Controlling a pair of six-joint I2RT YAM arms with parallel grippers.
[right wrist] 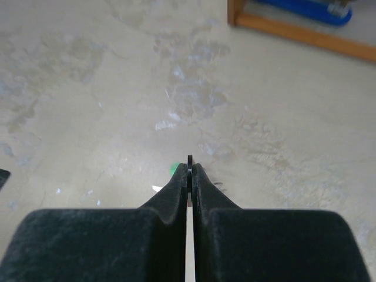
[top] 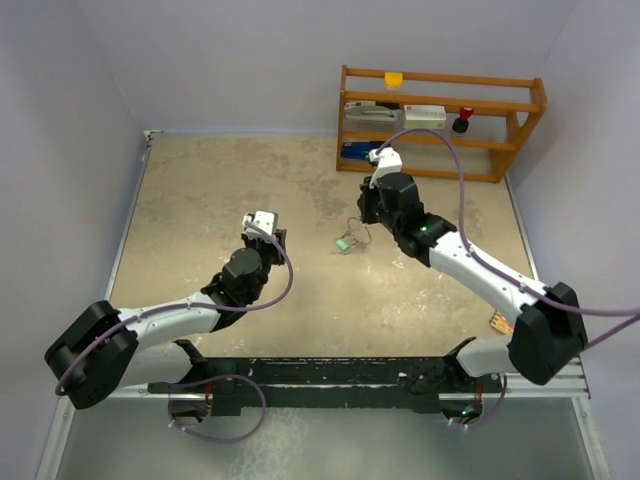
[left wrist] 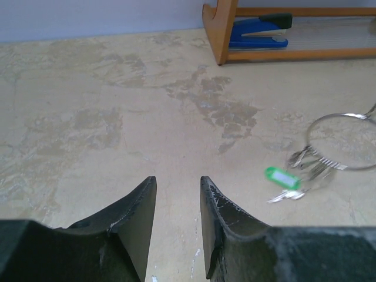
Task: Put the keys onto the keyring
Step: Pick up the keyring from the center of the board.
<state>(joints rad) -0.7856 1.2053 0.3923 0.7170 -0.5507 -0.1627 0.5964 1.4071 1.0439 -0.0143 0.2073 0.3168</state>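
The keyring [left wrist: 343,141] is a thin silver wire ring standing tilted off the table, with several small silver keys [left wrist: 306,161] bunched at its lower left. With them is a bright green tag [left wrist: 282,177], also visible from above [top: 343,243]. My right gripper [top: 365,215] is shut on the keyring's edge, and a thin dark sliver pokes out between its fingertips [right wrist: 190,167]. My left gripper [left wrist: 178,182] stands open to the left of the keys, well apart from them, with only bare table between its fingers [left wrist: 144,202]. From above the left gripper [top: 266,226] sits left of centre.
A wooden rack [top: 440,120] stands at the back right, with a blue stapler [left wrist: 258,32] on its lowest shelf and a yellow item, a white box and a red item above. A small orange object [top: 497,322] lies by the right arm's base.
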